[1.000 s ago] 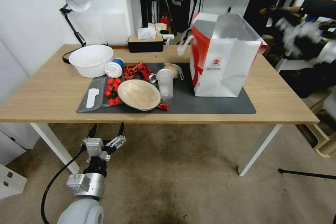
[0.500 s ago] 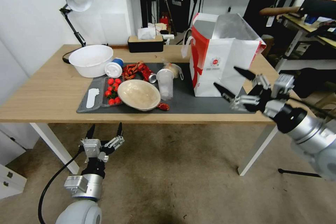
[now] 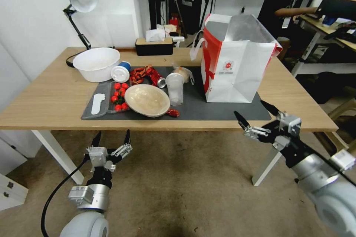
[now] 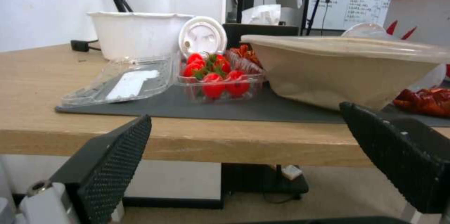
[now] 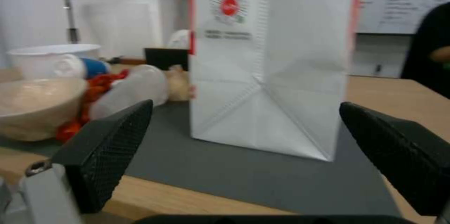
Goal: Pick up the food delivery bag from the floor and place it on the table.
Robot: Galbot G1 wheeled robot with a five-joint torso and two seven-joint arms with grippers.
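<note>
Our right hand [image 3: 256, 116] sat at the lower right of the head frame, just in front of the table [image 3: 48, 100] edge and slightly above its top, fingers spread wide and gripping nothing. In the right wrist view the two black pads [image 5: 110, 146] framed the food delivery bag [image 5: 272, 65] with clear air on either side, so we touched nothing there. We judged this wide, empty spread to fit a hand that had no more need to hold the bag, since the bag stood by itself.

Our left hand [image 3: 111, 140] hung at the lower left of the head frame, below the table edge and above the floor [image 3: 178, 185], also wide open and empty. We read it as parked, since nothing lay near it.

Outward from the right hand, the food delivery bag [image 3: 233, 63] stood upright at the centre right of the head frame, on the right part of the dark grey mat [image 3: 218, 109], mouth open, white strap handle [image 3: 196, 50] drooping on its left side. Its flat base rested fully on the mat, which is why we thought it kept upright unaided. To its left, apart from it, lay a clear plastic cup [image 3: 175, 88] on its side, then a lidded beige bowl [image 3: 147, 100], a tomato punnet [image 3: 118, 96] and a white bowl [image 3: 96, 63] toward the upper left. With the bag on the table and not on the floor, we judged the placing done.
</note>
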